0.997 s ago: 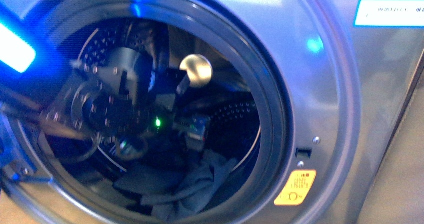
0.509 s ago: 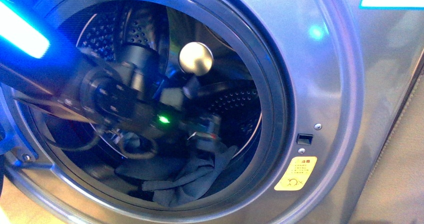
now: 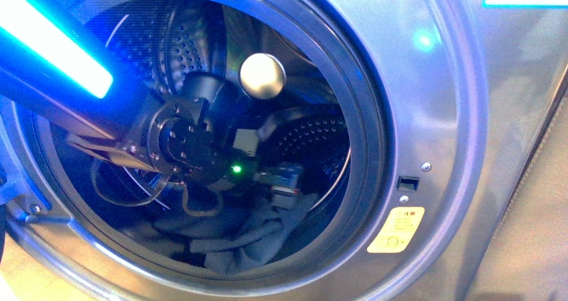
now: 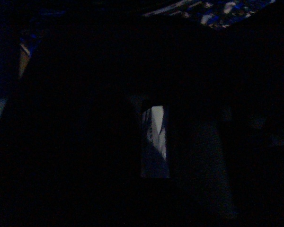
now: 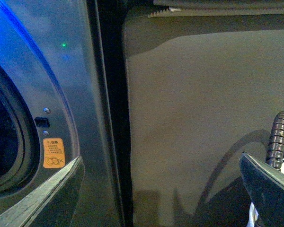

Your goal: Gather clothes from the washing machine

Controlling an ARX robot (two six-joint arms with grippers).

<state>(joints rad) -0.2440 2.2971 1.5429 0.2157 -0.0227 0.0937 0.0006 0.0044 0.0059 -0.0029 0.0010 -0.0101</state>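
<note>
The clothes (image 3: 248, 237) lie at the front bottom of the washing machine (image 3: 429, 113) drum (image 3: 308, 137). They look soft and light, best pinched at a raised fold. The left end effector (image 3: 285, 180) is just above them, and I cannot tell its opening. The right end effector (image 5: 161, 163) is spread wide, empty.

Laundry area: my left gripper (image 3: 285, 180) sits inside a grey front-loading washing machine (image 3: 435, 113); a plain beige surface (image 5: 194, 118) lies beside my right gripper (image 5: 156, 198).

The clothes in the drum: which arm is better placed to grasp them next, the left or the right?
Left. The left tool is inside the washing machine, close to the clothes. The right tool is open and outside, by the machine's front.
</note>
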